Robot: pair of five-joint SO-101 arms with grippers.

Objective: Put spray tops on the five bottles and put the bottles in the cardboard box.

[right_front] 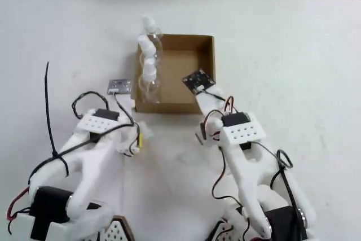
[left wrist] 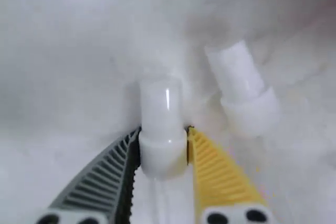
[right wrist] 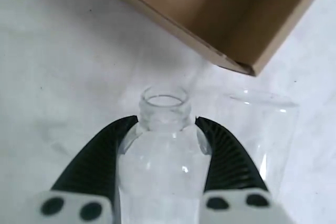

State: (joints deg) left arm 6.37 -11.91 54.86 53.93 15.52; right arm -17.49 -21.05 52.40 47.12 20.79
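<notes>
Left gripper [left wrist: 164, 130] tight around a white spray top [left wrist: 160, 106], right gripper [right wrist: 166, 123] around a clear uncapped bottle [right wrist: 163, 182]

Robotics lab: white table [right_front: 304, 43], exposed arm wiring [right_front: 49, 105].

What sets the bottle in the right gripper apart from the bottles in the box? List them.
Top: the bottle in the right gripper has a bare open neck; the bottles in the box wear white spray tops. Place: the held bottle is outside the cardboard box, clamped at its shoulders; the others sit along one box wall. Both are clear.
</notes>
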